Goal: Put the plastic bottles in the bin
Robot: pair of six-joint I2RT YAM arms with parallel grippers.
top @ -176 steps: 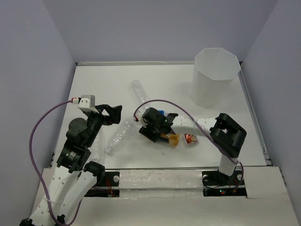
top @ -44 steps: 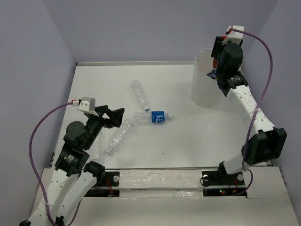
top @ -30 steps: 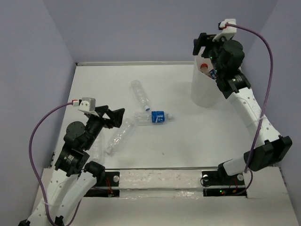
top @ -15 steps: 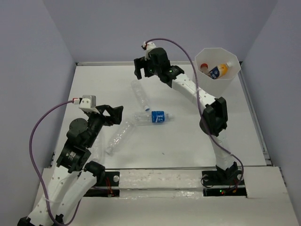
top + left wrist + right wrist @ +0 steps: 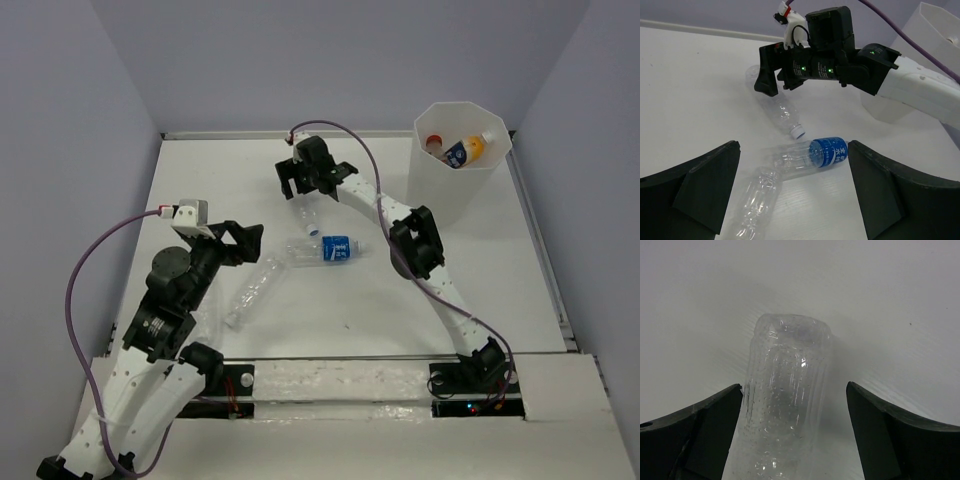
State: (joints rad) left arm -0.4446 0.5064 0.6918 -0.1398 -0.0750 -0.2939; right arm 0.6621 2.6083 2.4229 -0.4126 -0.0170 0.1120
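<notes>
Bin [image 5: 440, 196], white, translucent, octagonal rim, is standing upright at the table's [image 5: 200, 180] far right. Inside it, orange bottle [image 5: 472, 150] with blue label is lying tilted against the wall, with red-labelled bottle [image 5: 433, 143] sitting beside it. Three bottles are lying on their sides mid-table. Far clear bottle [image 5: 304, 213] is pointing its white cap toward the near side. Blue-label bottle [image 5: 326, 249] is lying just beside that cap. Near clear bottle [image 5: 251, 291] is lying angled, one end meeting blue-label bottle's base; contact unclear.

The right claw [image 5: 311, 190] is straddling a clear bottle [image 5: 787, 390], with table [image 5: 880, 315] showing free outside each finger. Ahead of the left claw [image 5: 792, 147], a labelled bottle [image 5: 827, 151] and a second clear bottle [image 5: 757, 200] are lying in the way, and the right arm [image 5: 900, 85] is crossing beyond them.
</notes>
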